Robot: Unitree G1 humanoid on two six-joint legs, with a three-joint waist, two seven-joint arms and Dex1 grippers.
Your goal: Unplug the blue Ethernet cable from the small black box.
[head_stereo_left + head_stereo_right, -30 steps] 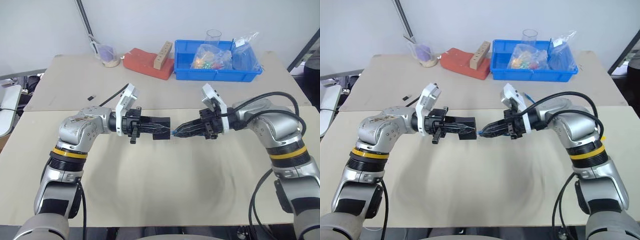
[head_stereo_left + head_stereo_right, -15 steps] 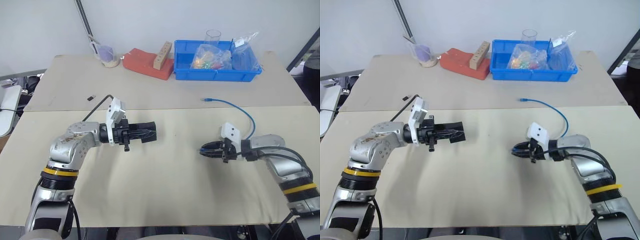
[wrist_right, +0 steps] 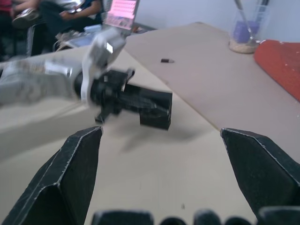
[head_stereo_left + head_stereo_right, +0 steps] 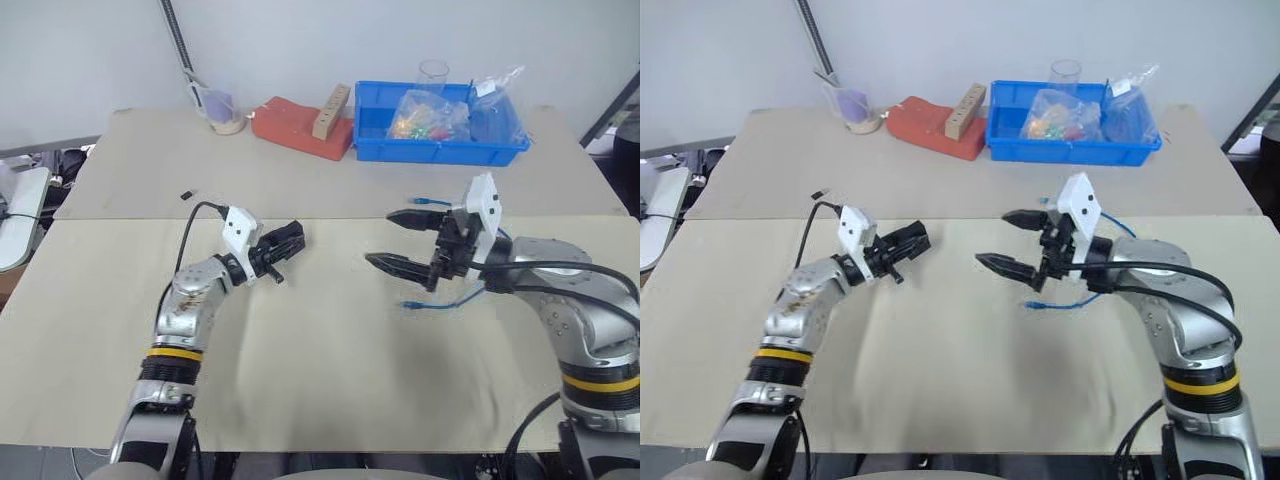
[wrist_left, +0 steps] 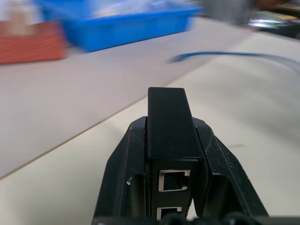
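Observation:
The small black box is clamped between the fingers of my left gripper, which is shut on it just over the table, left of centre. An empty port on the box faces the left wrist camera. The blue Ethernet cable lies loose on the table under my right arm, with one plug free and its other end further back. My right gripper hangs above the cable, open wide with nothing in it, pointing towards the box. A gap of bare table separates the two grippers.
Along the far edge stand a blue bin with bags in it, a red block with a wooden piece on it, and a cup. A tiny black piece lies at the far left. Seated people show beyond the table.
The two grippers drew apart and the cable came out of the box. Then my right gripper opened, let the cable fall to the table and rose. The left gripper sank with the box.

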